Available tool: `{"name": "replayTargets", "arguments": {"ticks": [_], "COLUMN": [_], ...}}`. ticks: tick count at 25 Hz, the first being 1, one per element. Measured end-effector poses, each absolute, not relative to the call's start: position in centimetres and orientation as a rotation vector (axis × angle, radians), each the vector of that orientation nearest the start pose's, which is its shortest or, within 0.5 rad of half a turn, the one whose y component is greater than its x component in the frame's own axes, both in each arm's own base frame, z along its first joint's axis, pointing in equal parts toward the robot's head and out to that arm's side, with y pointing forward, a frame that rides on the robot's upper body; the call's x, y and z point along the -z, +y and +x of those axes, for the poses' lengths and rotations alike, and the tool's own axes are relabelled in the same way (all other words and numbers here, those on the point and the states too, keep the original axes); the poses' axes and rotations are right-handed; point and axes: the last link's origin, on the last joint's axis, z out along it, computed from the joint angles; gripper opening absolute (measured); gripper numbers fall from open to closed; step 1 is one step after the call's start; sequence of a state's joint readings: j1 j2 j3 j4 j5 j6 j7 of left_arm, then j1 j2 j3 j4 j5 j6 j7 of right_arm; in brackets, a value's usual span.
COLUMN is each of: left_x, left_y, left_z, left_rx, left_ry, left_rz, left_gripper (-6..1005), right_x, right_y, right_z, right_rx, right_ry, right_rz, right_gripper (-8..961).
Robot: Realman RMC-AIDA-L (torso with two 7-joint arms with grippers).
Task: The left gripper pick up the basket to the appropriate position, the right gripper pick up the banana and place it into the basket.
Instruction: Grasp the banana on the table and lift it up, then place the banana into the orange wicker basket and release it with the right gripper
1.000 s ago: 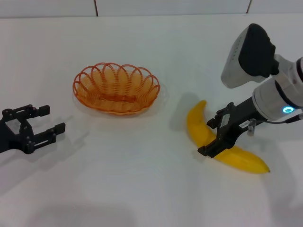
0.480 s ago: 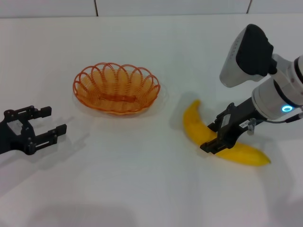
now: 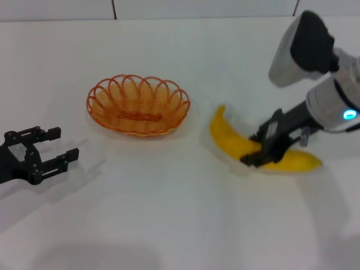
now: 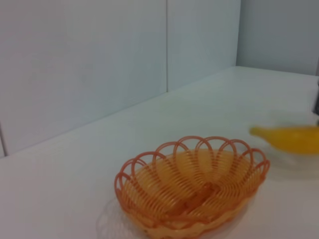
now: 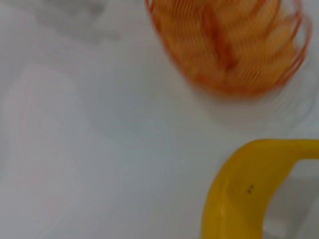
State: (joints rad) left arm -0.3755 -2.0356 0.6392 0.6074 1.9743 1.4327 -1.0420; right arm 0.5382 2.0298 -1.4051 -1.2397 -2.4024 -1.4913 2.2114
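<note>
White table (image 3: 169, 225) | right gripper (image 3: 260, 152) clamps banana (image 3: 225, 140), middle hidden | left gripper (image 3: 56, 149) agape, empty

A plain white table (image 3: 169, 225) fills nearly the whole head view. Along the table's far edge stands a pale wall (image 3: 197, 8) built of flat panels, with thin dark seams between them. In the left wrist view the same wall (image 4: 99, 59) rises behind the table (image 4: 60, 199), one seam running straight up from the tabletop.
</note>
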Motion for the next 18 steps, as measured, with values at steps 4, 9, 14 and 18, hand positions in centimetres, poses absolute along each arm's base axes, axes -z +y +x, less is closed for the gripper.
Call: {"name": "replayTargets", "arguments": {"ticks": [4,9,14,18], "left_x": [-1.8,-1.9,-1.8,-1.8], "left_y": [29.9,30.0,30.2,30.5], "left_z": [-33.6,-33.5,-33.3,-33.1], "left_rx": [0.476,0.476,0.479,0.482], "left_ry": [-0.453,-0.450,-0.442,-0.432], "left_rz": [-2.540,-2.541,-2.544,-2.547], "left_gripper": [650,650,650,650], "right_x": [-0.2,-0.5,1.9,4.5], "right_y": [35.5,36.7,38.2,39.0], "right_z": [18.1,13.5,9.7,7.8], "right_rx": [0.370,0.273,0.224,0.264], "right_ry": [0.533,0.336,0.186,0.110], "right_rz": [-2.814,-2.806,-2.828,-2.838], "right_gripper": [487,501,514,525]}}
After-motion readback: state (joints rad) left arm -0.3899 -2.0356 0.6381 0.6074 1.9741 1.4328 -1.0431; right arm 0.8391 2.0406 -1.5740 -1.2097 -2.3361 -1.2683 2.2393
